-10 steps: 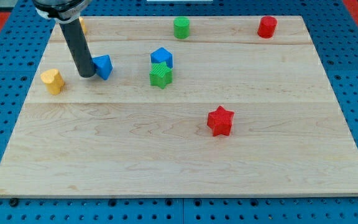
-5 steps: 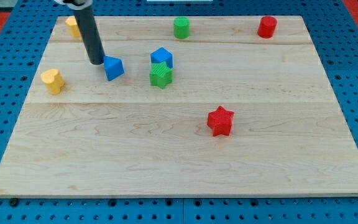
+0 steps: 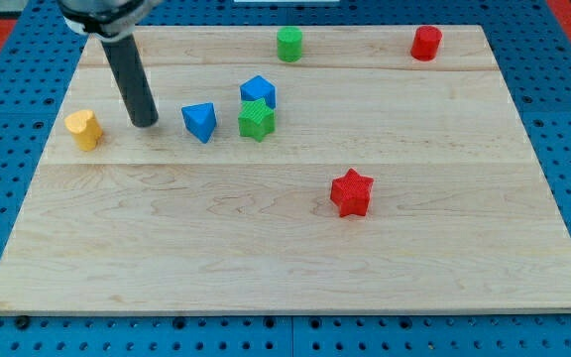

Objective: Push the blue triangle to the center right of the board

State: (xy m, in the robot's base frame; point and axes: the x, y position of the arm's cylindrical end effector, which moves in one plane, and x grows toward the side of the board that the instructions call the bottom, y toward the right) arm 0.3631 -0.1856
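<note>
On the tabletop, upper left quarter: my tip stands just left of the blue triangle, a small gap between them, with the yellow block farther to the view's left. My tool is a bare rod with nothing to open or close, and it holds nothing. The triangle sits well short of the center right, close beside the green star and the blue block behind it. I judge it light, rigid and quick to spin on smooth wood, so contact belongs flat on its left face, steered below the green star. A red star lies nearer the goal. My arm's upper part is cut off at the view's top, and it may hide something by the far-left edge.
</note>
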